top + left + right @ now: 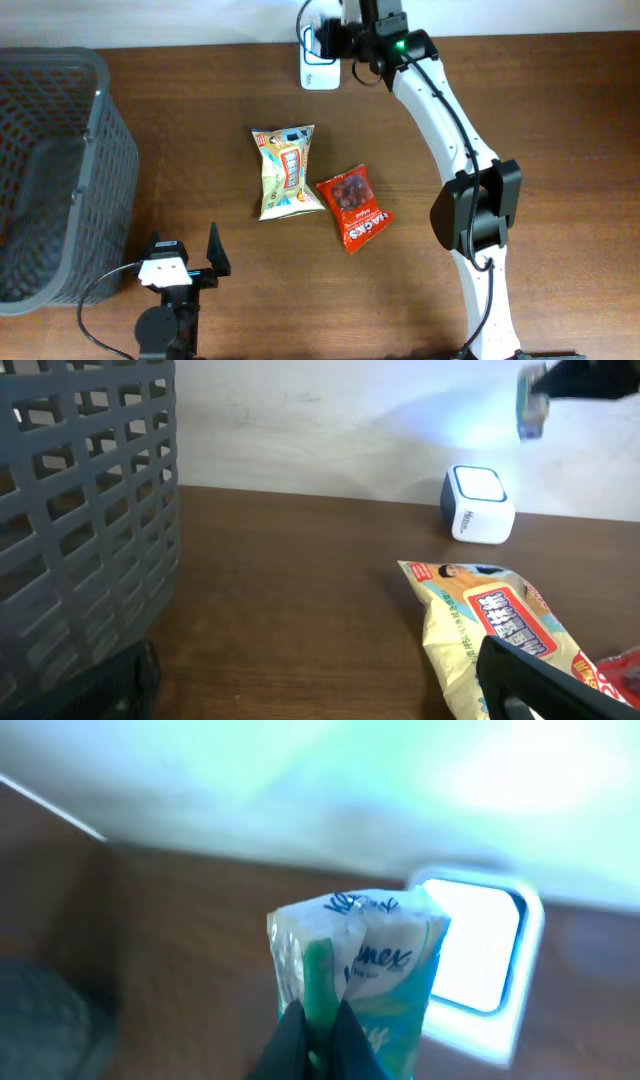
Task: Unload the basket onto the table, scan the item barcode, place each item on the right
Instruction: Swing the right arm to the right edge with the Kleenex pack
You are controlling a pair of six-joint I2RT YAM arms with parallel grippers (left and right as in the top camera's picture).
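Tissue pack (360, 970): light, soft and film-wrapped, probably slippery, so best pinched across a folded end seam. It hangs just above the scanner (480, 955), partly over its lit window. Right arm (440, 110) stretches out to the scanner, jaws clenched on the pack's lower edge. Left arm (170, 300) sits well apart from the scanner, jaws released.

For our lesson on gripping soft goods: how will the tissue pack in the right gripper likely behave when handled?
The tissue pack probably squashes easily: its film wrapper looks crinkled where the right gripper pinches its lower edge. It seems light, since that narrow pinch holds it upright. Its glossy film may slip.
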